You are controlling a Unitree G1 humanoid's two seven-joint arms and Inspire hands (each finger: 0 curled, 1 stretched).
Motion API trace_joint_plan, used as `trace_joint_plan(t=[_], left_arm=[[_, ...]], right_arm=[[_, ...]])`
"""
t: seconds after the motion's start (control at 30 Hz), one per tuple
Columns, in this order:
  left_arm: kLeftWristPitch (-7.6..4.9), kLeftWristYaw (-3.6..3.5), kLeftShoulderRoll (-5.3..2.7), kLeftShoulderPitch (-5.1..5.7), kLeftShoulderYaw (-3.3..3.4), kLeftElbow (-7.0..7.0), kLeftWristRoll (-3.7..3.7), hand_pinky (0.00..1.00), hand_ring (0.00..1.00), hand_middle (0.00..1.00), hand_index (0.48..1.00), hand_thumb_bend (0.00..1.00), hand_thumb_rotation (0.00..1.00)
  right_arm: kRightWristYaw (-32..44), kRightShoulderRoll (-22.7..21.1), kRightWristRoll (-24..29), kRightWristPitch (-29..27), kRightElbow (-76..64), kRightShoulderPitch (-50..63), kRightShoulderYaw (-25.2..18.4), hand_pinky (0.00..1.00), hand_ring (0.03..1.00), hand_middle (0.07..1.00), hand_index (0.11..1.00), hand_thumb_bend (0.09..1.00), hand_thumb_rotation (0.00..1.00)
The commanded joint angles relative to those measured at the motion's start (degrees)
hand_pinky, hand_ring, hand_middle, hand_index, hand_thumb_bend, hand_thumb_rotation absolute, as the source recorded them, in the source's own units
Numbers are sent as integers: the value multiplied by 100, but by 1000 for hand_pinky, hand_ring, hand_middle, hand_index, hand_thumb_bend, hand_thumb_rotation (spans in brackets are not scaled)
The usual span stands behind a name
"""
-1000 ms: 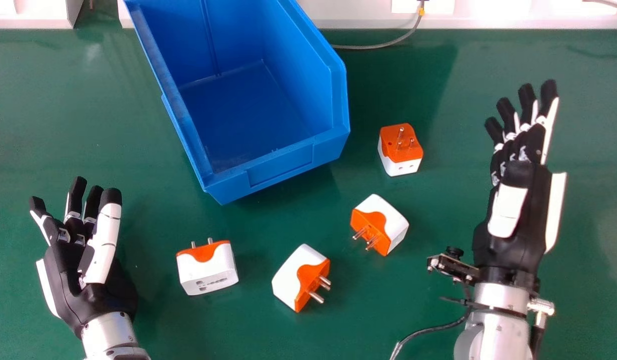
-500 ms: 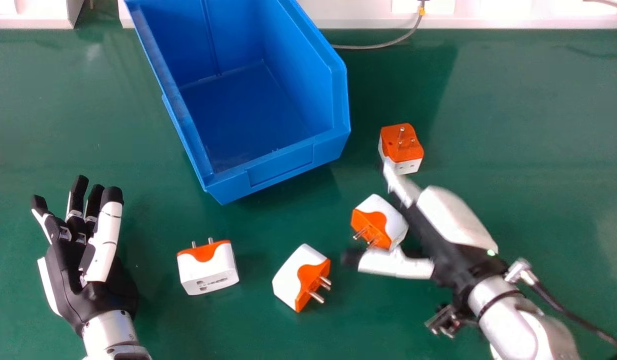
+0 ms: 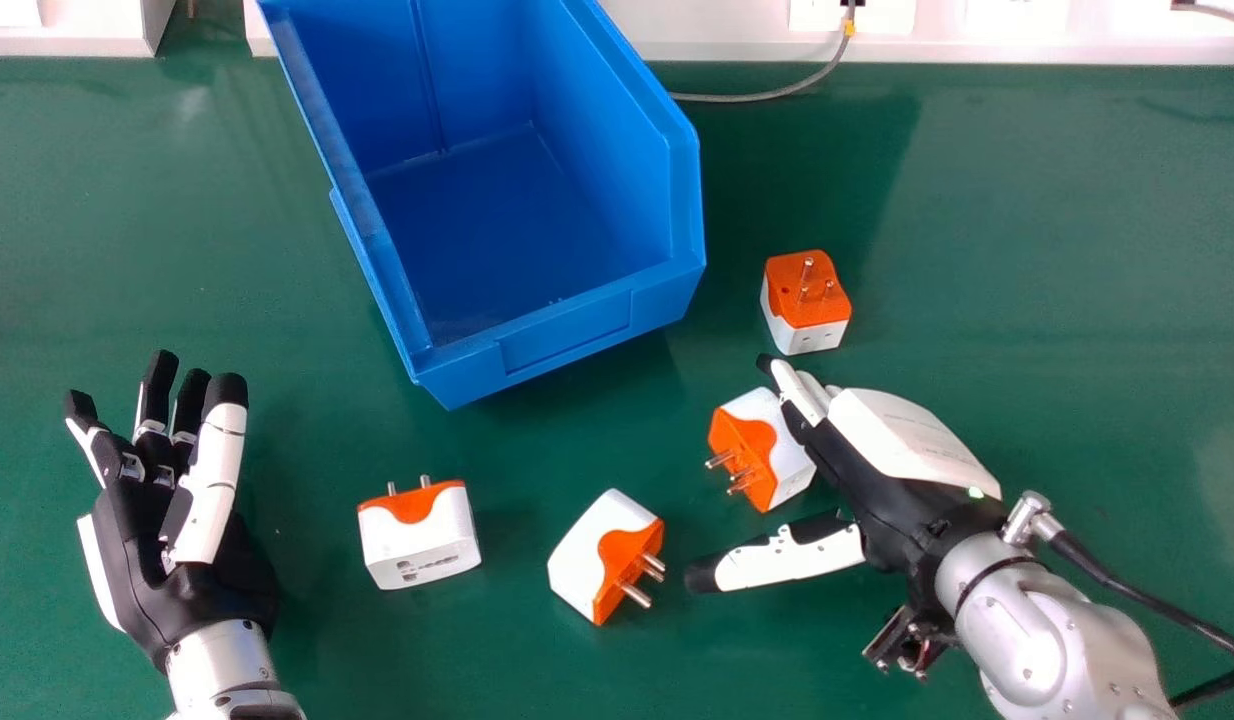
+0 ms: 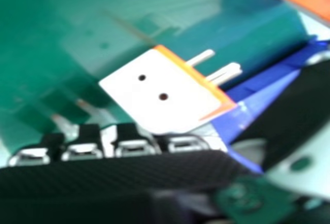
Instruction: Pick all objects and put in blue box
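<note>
My right hand [image 3: 882,475] is beside a white-and-orange plug adapter [image 3: 753,450] in the head view, fingers extended along its far right side, thumb apart from it on the near side; the hand is open. In the right hand view, that adapter [image 4: 165,92] lies just past the fingers of my right hand [image 4: 129,175]. Three more adapters rest on the green table: one [image 3: 805,300] beyond the fingers, one [image 3: 605,555] left of the thumb tip, one [image 3: 419,535] farther left. The blue box [image 3: 567,335] stands at the back, with none inside. My left hand [image 3: 182,560] is open at the left.
A grey cable [image 3: 767,96] runs behind the box's right side, by a white ledge [image 3: 717,35] along the table's back edge. A black cable [image 3: 1157,605] hangs from my right wrist.
My right hand has swung left and turned over, from the table's right side to the adapter, which has shifted slightly. My left hand has stayed put.
</note>
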Motion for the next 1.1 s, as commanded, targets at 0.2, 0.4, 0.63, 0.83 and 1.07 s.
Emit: trace_joint_plan(t=[0.2,0.4,0.63,0.83,1.07], left_arm=[[-27,-14,11,-7,27,-38,-6,819,877,888,892,673,90],[-39,-91,12,-50,64,-15,-53,817,879,892,898,673,91],[-83,-183,17,-115,138,54,-135,814,875,893,899,694,94],[-100,-212,-14,-135,184,28,-187,831,880,897,903,676,76],[-121,-187,-9,-72,174,-36,-167,841,883,895,902,670,73]], right_arm=[[-1090,-187,123,-730,915,-446,75,945,980,1000,976,945,528],[-1664,-181,59,-1275,2088,-1181,385,851,933,977,927,844,402],[-2481,18,-65,-1925,3758,-2048,856,749,871,919,846,798,252],[-3065,375,-84,-2250,5152,-2691,1225,652,775,858,778,767,76],[-3383,610,226,-2602,5689,-2812,1234,393,449,535,583,556,6]])
